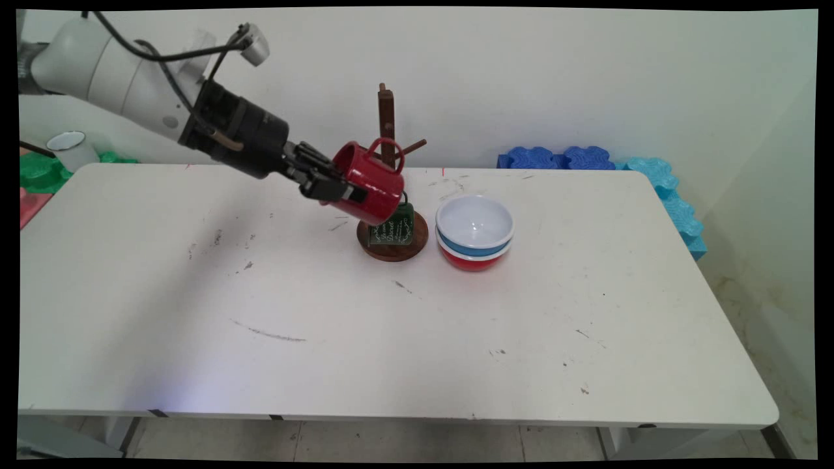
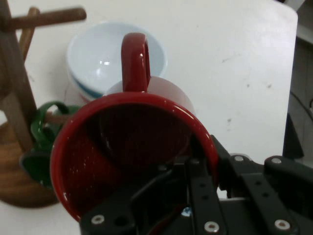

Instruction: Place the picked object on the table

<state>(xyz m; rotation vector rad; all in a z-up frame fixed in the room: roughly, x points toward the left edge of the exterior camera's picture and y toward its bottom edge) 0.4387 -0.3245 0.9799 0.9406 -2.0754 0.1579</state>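
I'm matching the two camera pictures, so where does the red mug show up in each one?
Main view: red mug just left of centre, tilted, in the end effector, against the wooden mug stand.
Hand view: it fills the lower centre, mouth toward the camera.
Shared landmark: the stacked bowls beyond it.

I find the mug tree [image 1: 388,163] standing mid-desk [image 1: 391,339] toward the back. A mug [image 1: 367,182] is held tilted just left of its post, above a second mug [image 1: 393,228] on its base. Stacked bowls [image 1: 474,231] sit just right.
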